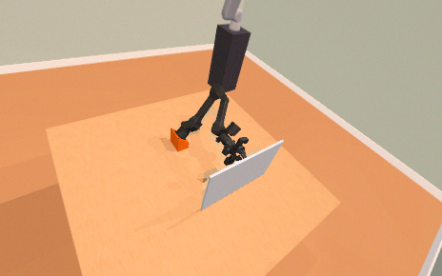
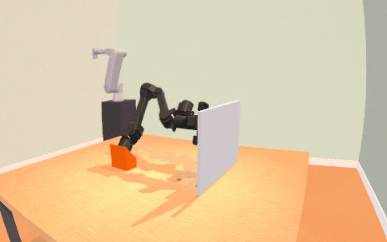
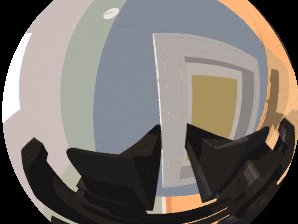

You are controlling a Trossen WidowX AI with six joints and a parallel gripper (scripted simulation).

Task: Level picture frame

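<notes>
The picture frame shows in the wrist view, with a pale grey border around an ochre picture, in front of the blue-grey wall panel. My gripper is shut on the frame's border, with one dark finger on each side of its near edge. The frame's edge leans a little in the wrist view, but the curved lens means I cannot tell how level it hangs. The screw and notched strip are hidden. The top and exterior views show only the panel's back, which hides the frame and my fingertips.
My black arm reaches over the table from an orange base block. A pale second arm stands on a dark pedestal behind. A small white oval shows at the upper left in the wrist view.
</notes>
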